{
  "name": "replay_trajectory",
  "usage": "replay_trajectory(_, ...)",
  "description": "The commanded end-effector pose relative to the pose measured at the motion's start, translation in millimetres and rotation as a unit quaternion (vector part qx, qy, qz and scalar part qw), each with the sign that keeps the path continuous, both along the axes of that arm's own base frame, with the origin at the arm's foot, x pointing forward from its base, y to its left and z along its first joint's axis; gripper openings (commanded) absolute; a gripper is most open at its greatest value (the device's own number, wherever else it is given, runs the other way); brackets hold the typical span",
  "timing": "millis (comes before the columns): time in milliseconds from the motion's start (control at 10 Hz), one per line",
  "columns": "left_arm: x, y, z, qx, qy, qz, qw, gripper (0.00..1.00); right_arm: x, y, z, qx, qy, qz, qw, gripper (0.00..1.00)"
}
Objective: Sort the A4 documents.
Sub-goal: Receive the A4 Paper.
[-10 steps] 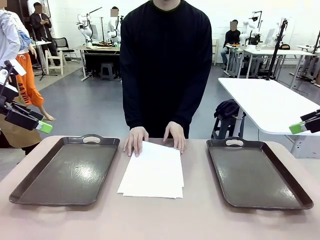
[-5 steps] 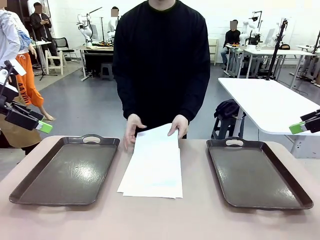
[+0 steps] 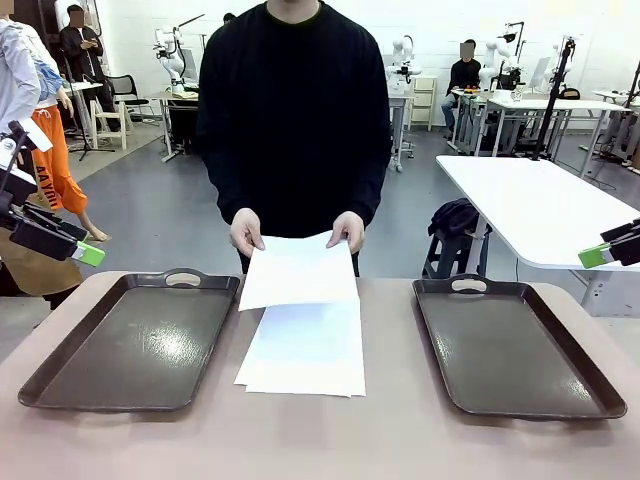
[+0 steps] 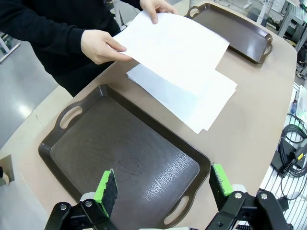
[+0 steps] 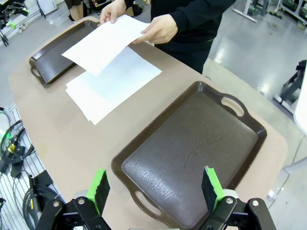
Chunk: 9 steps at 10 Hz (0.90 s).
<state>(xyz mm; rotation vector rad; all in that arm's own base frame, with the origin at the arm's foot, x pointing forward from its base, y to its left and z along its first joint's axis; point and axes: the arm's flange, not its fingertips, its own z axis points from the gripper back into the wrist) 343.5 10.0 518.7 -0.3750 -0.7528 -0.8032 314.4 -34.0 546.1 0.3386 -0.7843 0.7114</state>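
Note:
A small stack of white A4 documents (image 3: 305, 352) lies on the table between two dark brown trays. The person at the far side holds one sheet (image 3: 298, 270) in both hands, lifted and tilted above the stack's far end. It also appears as the raised sheet (image 4: 177, 48) over the stack (image 4: 213, 103), and as the raised sheet (image 5: 103, 43) over the stack (image 5: 117, 84). My left gripper (image 4: 163, 187) stands open above the left tray (image 4: 129, 148). My right gripper (image 5: 156, 187) stands open above the right tray (image 5: 192, 139). Both hold nothing.
The left tray (image 3: 135, 340) and right tray (image 3: 515, 345) hold nothing. My left gripper (image 3: 80, 248) hovers off the table's left edge, my right gripper (image 3: 600, 254) off its right edge. A white table (image 3: 540, 205) and other workstations stand behind the person.
The person's hands went from resting on the stack's far edge to lifting the top sheet clear of it. Neither gripper has moved.

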Motion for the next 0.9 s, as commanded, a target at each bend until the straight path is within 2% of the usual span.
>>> replay_trajectory(0, 1.4, 1.5, -1.1, -0.004, -0.003, -0.005, 1.0, 1.0, 0.2, 0.3, -0.3, 0.0, 0.0, 0.001, 1.0, 1.0)
replay_trajectory(800, 1.4, 1.5, -1.1, -0.004, -0.003, -0.005, 1.0, 1.0, 0.2, 0.3, -0.3, 0.0, 0.0, 0.001, 1.0, 1.0)
